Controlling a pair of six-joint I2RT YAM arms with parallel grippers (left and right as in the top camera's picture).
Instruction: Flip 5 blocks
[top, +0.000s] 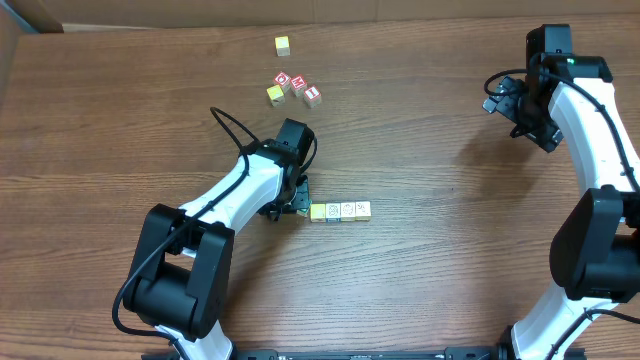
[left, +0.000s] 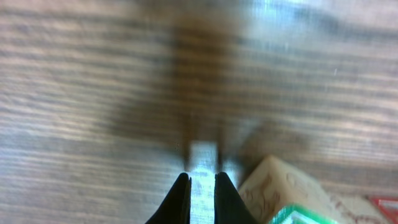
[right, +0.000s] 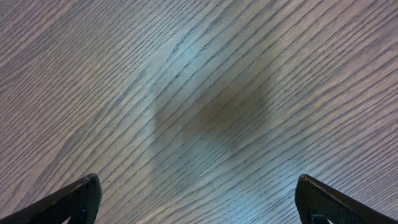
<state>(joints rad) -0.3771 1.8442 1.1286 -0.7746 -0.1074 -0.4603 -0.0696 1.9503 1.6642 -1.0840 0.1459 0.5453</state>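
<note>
row blocks (top: 348, 210): 4, touching
red cubes (top: 298, 85): 3 (1 yellow alongside)
yellow cubes (top: 283, 44): 2
left gripper (left: 202, 180): fingers pressed together
right gripper (right: 198, 182): fingers spread wide

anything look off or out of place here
Nothing spilled or damaged. The row of blocks beside the left pincer sits straight and touching. Only the red and yellow cubes farther back lie jumbled at mixed angles, with one yellow cube apart.
</note>
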